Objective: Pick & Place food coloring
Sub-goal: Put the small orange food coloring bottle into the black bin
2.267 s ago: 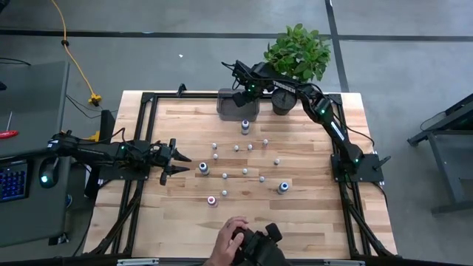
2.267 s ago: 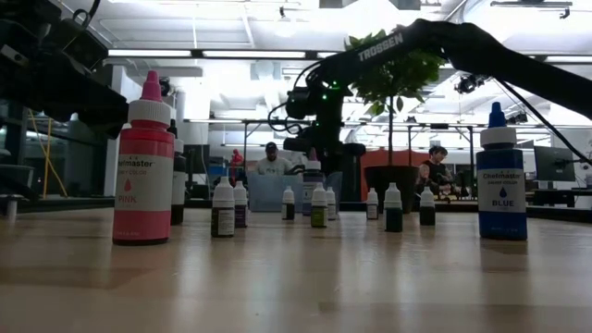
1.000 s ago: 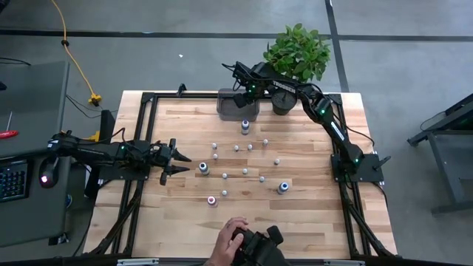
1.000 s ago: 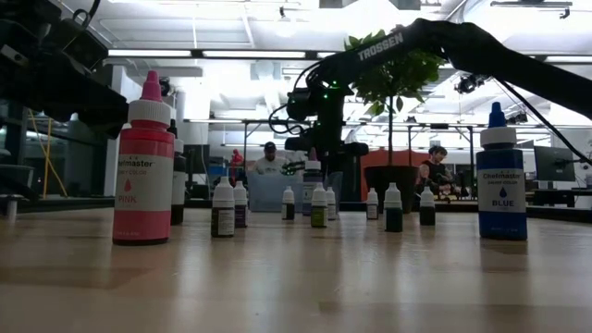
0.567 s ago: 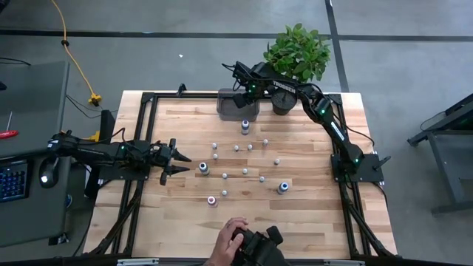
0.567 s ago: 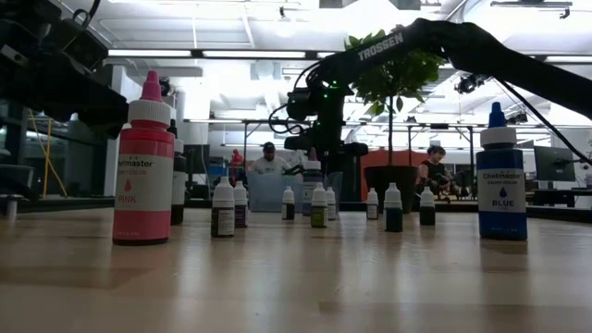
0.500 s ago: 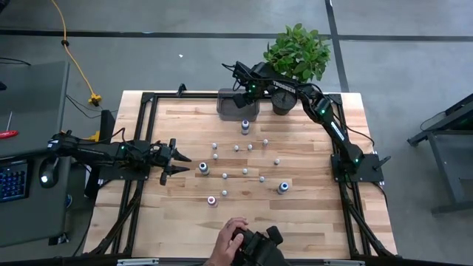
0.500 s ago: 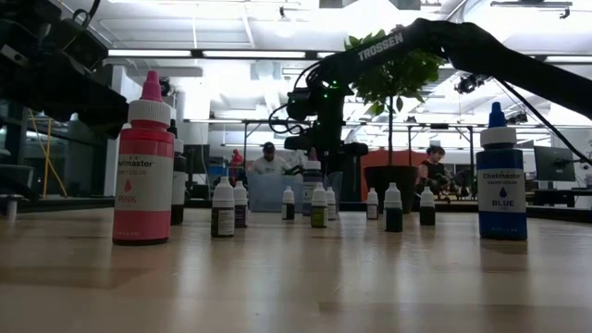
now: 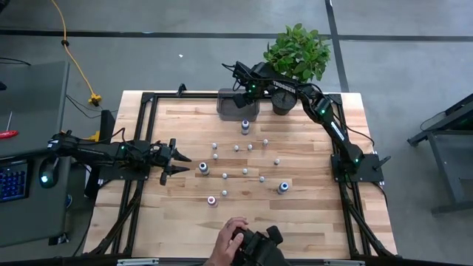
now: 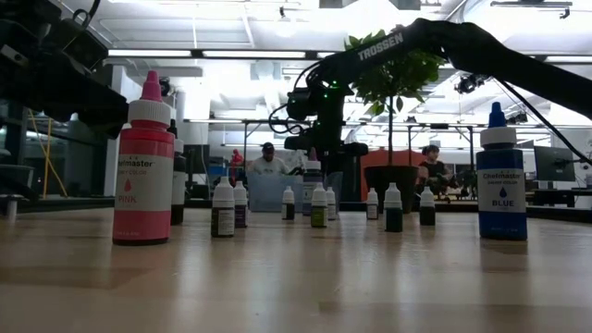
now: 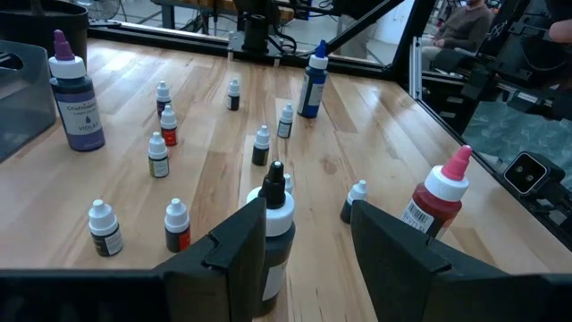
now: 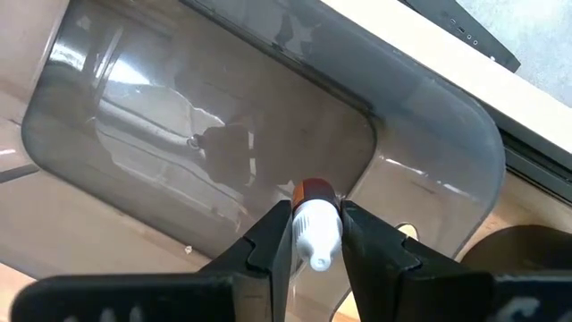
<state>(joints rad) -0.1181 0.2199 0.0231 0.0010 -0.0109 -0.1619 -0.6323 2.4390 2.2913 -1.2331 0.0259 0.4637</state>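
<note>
**Visitor:** That's a workshop behind the wooden table (image 9: 310, 214)?

**Me:** Yes, ceiling lights, desks, a couple of people seated far back. At the near edge of the table a person's hand (image 9: 229, 238) rests on some dark gear.

**Visitor:** What are you doing now?

**Me:** My right hand (image 12: 313, 234) is clenched on one small food coloring bottle (image 12: 315, 224), white cap toward the camera, orange showing behind it. It hangs over the grey tray (image 12: 179, 116) at the far edge of the table, beside the potted plant (image 9: 297, 53). I'd call this the placing step; the next move should be to lower the bottle into the tray and let go without tipping it.

**Visitor:** And the other arm?

**Me:** The left hand (image 11: 308, 234) waits with its fingers apart at the left side of the table, just short of a black-capped bottle (image 11: 275, 234). The other bottles stand scattered mid-table: a pink one (image 10: 145, 166), a blue one (image 10: 499, 176), a violet one (image 11: 74, 94), and the small ones between.
</note>
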